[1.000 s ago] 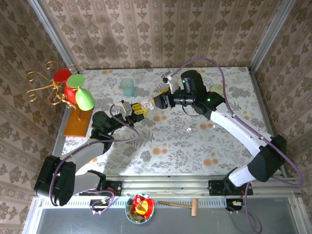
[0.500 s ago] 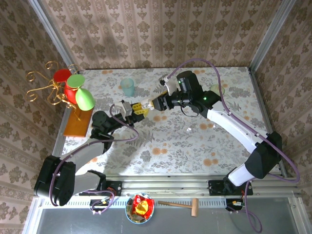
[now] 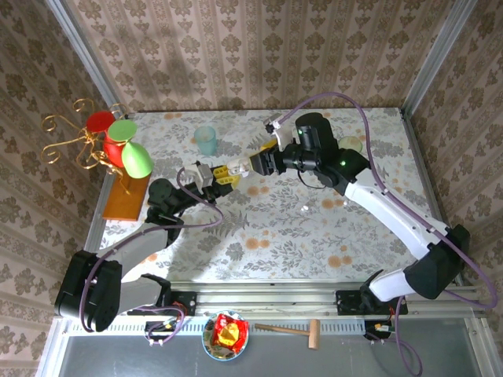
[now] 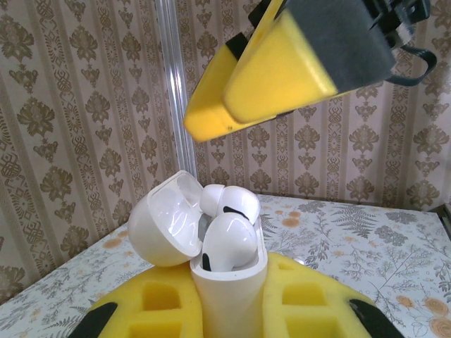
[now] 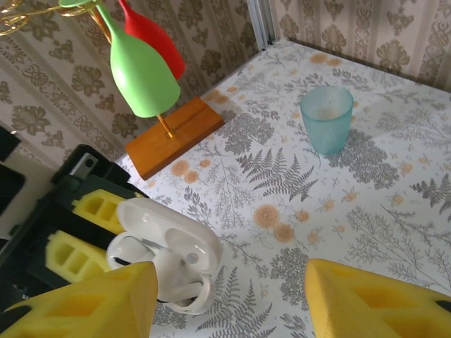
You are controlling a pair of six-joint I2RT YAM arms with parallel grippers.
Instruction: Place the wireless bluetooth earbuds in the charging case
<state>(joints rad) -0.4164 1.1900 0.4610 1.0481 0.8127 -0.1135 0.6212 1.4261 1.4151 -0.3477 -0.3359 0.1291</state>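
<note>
The white charging case (image 4: pixel 229 296) stands upright with its lid (image 4: pixel 165 225) swung open, and my left gripper (image 4: pixel 229 313) is shut on it between yellow foam pads (image 4: pixel 141 310). Two white earbuds (image 4: pixel 229 243) sit in the case, one in front and one (image 4: pixel 232 203) behind it, their heads above the rim. My right gripper (image 5: pixel 231 282) hovers open just above the case (image 5: pixel 169 274), holding nothing; its yellow fingers (image 4: pixel 268 70) hang over the case. From above, the left gripper (image 3: pixel 218 173) and right gripper (image 3: pixel 253 163) nearly meet.
A pale blue cup (image 3: pixel 207 140) stands behind the grippers. A gold wire rack with red and green glasses (image 3: pixel 118 145) on a wooden base (image 3: pixel 126 196) occupies the left edge. Two tiny whitish bits (image 3: pixel 305 209) lie on the floral tabletop under the right arm.
The right wrist swung slightly left, then back right and a little up, its gripper staying over the case. The left arm and the case have not moved.
</note>
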